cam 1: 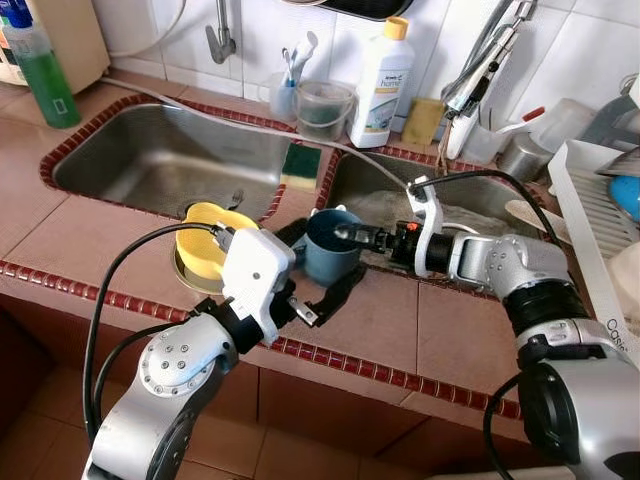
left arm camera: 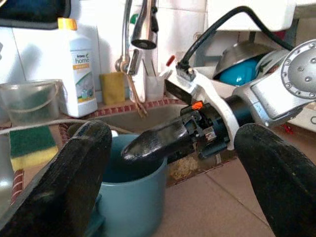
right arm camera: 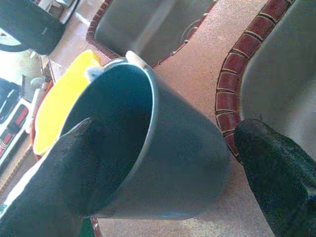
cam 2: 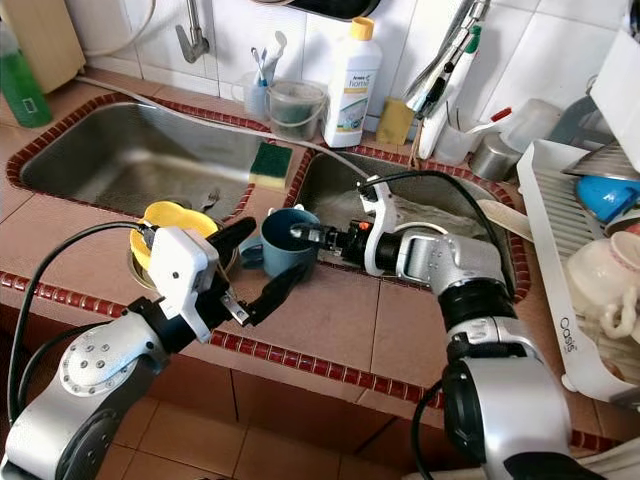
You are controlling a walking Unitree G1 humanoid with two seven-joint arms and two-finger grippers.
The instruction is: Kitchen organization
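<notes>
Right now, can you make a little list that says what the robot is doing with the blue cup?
cup: blue cup upright on the tiled counter between the two sinks
right gripper: open, one finger inside the cup, the other outside its wall
left gripper: open, fingers either side of the cup, not touching
beside cup: yellow bowl
behind: green sponge, white bottle

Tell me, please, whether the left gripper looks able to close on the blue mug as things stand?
Probably yes. The left gripper is open with the blue mug between its fingers on the counter. The right gripper already straddles the mug's rim, one finger inside, so the two might crowd each other.
</notes>
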